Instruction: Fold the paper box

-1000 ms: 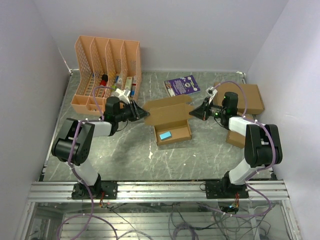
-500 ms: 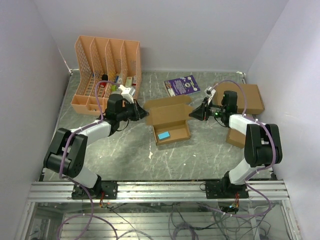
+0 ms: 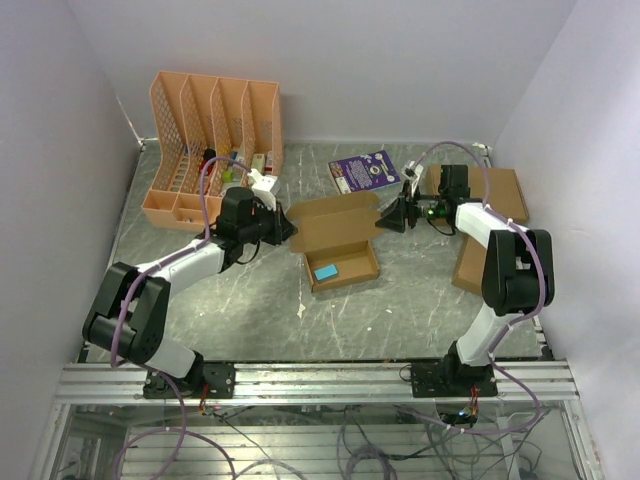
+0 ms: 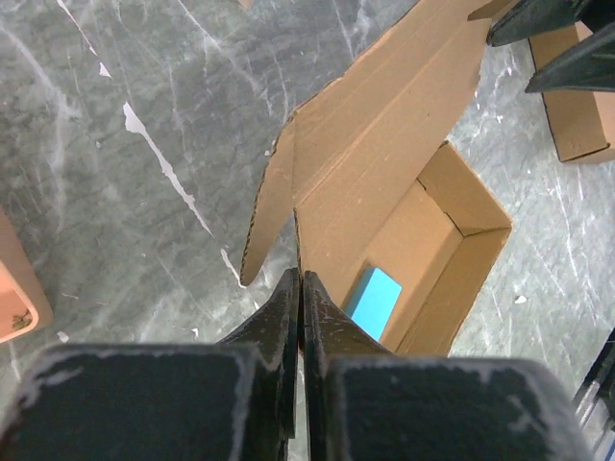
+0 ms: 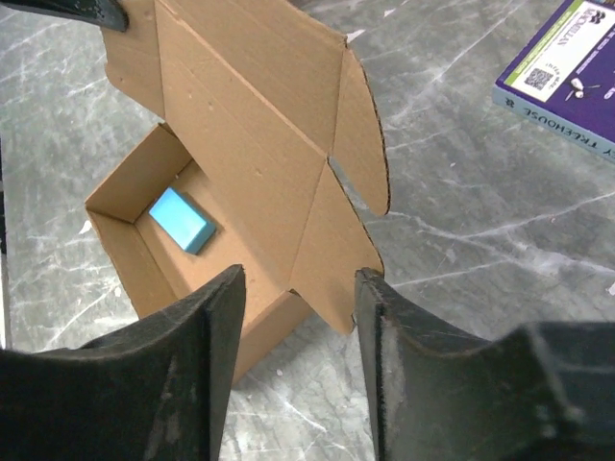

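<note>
The paper box (image 3: 335,238) is an open brown cardboard carton at the table's centre, its lid raised with side flaps. A blue block (image 3: 327,271) lies inside. My left gripper (image 3: 289,228) is at the lid's left end. In the left wrist view the box (image 4: 384,144) is at the centre and right and the gripper (image 4: 301,280) is shut on the thin edge of the lid's left flap. My right gripper (image 3: 386,220) is at the lid's right flap. In the right wrist view the gripper (image 5: 300,298) is open, with the flap's lower corner (image 5: 336,279) between its fingers.
An orange file rack (image 3: 215,140) with small items stands at the back left. A purple book (image 3: 364,170) lies behind the box. A larger brown cardboard box (image 3: 495,195) and another brown carton (image 3: 468,268) lie at the right edge.
My left arm has swung its elbow out to the left while its gripper stays on the left flap. My right gripper has shifted slightly left and away, toward the right flap.
</note>
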Controlling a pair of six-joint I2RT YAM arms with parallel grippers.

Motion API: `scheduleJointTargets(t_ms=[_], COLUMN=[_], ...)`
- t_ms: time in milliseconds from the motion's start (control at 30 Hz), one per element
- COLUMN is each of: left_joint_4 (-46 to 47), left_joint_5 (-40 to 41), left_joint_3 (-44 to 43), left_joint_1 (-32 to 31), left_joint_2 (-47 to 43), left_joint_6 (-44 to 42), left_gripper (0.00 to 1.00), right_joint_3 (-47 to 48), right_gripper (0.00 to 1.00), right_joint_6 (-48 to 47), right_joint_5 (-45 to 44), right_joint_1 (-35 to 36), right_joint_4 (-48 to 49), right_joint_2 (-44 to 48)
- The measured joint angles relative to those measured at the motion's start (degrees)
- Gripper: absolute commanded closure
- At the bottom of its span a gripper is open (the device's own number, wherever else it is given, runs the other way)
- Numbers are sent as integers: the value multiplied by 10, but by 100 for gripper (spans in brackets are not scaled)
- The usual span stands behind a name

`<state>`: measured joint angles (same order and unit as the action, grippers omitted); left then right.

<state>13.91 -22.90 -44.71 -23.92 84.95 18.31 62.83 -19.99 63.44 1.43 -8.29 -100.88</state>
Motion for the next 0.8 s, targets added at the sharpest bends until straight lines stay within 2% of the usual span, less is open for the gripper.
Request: scheduleJointTargets(t_ms=[100,233,367,433,700,800], left_joint_4=[-6,-13,-21,-24,-32,-33], left_joint_5=[6,11,14,15,18,18], left_joint_3=[-2,-9,-15,-17,-18,-18], left_joint_1=[-3,-4,-6,-7,-7,-7], left_joint_2=[-2,-3,-3,-3,-3,-3], left_joint_6=[-10,-19,-27,-30,-38,-41], left_gripper=[93,93,93,93,93,93], right_joint_3=[18,34,38,43,71,92], right_gripper=[58,57,42,39,38,41], right_joint_6=[-9,-18,-21,-24,-41,-44], right_joint_5=[-4,-12,-23,-27,-31,-30], right_joint_1=[5,12,15,14,4,6], right_joint_4=[-24,-46,-58,-63,-79,-89], right_joint_2=[-13,-21,-22,-22,-23,-40])
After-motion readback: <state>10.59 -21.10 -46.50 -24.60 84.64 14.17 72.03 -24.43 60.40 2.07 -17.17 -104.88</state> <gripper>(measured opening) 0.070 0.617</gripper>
